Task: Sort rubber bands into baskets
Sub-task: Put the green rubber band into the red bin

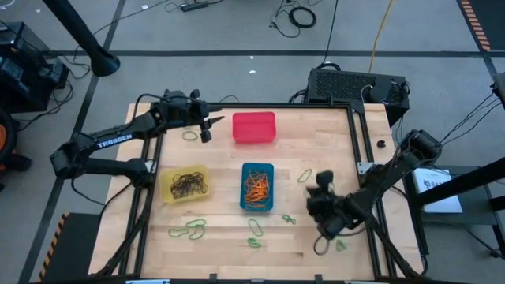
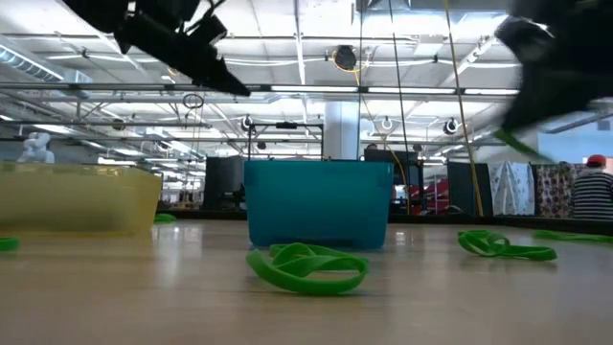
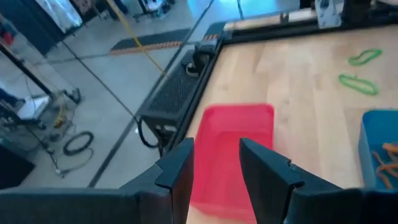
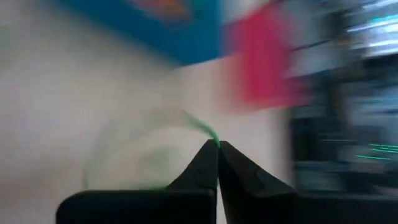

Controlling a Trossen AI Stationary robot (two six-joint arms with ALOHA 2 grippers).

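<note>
The pale wooden tabletop (image 1: 316, 237) carries 3 baskets: red (image 1: 254, 128) at 12 o'clock, yellow (image 1: 185, 184) at 9, blue (image 1: 257, 187) at centre. Green rubber bands (image 1: 192, 229) lie scattered toward 6. The left hand (image 3: 214, 171), fingers parted and empty, hovers by the red basket; the right hand (image 4: 217, 163) at 4 pinches a green band (image 4: 202, 127). Beyond: grey floor, ceiling lights.

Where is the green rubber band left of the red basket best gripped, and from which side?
Grip one thin strand of the green rubber band, on a long side of its loop. It lies flat on the table, so the open left gripper beside it should probably come straight down from above, with its fingers astride that strand.
</note>
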